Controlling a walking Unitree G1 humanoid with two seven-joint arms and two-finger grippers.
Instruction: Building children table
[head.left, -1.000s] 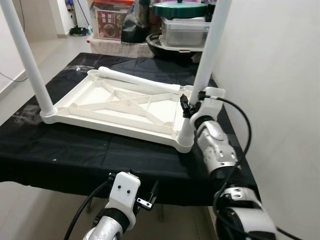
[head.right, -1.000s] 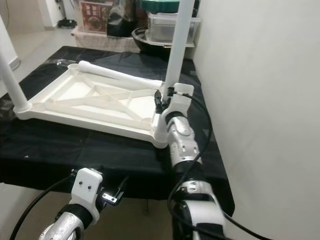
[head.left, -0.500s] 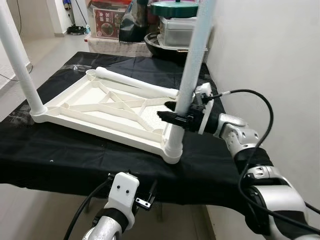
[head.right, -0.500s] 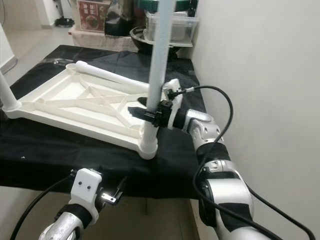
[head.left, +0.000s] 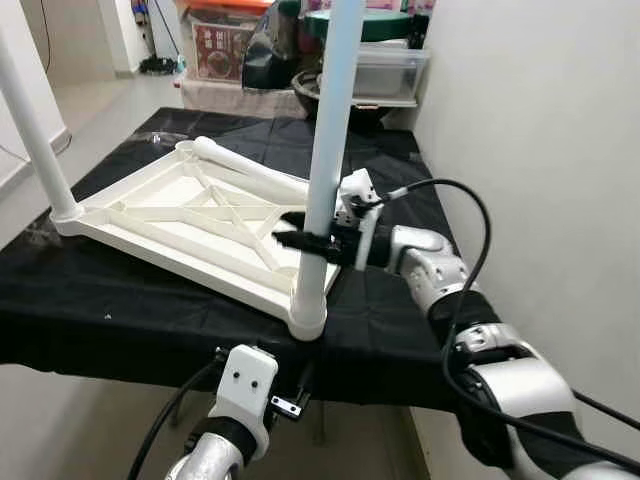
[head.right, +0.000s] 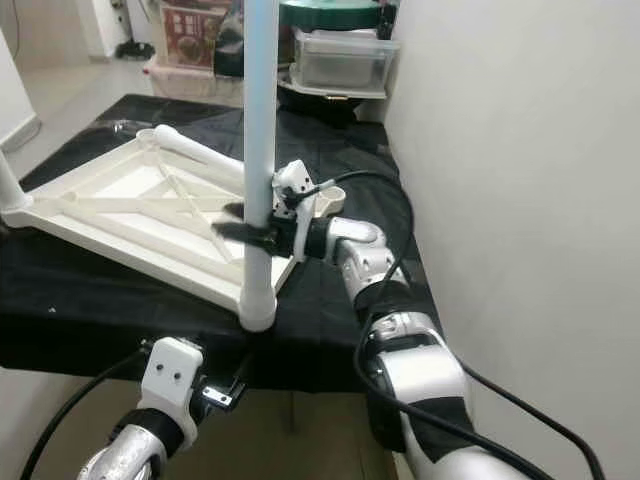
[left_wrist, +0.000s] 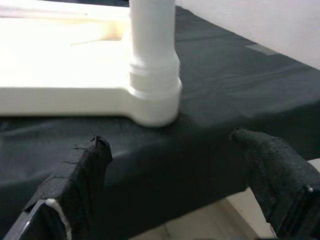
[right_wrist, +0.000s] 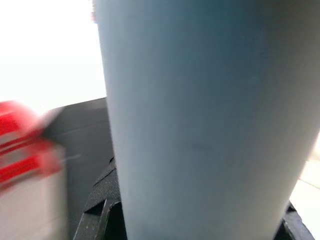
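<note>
The right gripper (head.left: 308, 240) is clamping its fingers across the upright white leg (head.left: 325, 170), whose long axis is running vertically into the near-right corner socket of the upturned tabletop (head.left: 170, 215) lying on the black counter (head.left: 120, 310). The left gripper (left_wrist: 175, 165) is hanging with fingers spread and empty, just in front of the counter's near edge.

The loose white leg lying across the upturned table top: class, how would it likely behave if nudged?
The loose leg is round, so it would probably roll along the table top frame. Hollow-looking plastic suggests light and stiff. A raised rim may stop it.
</note>
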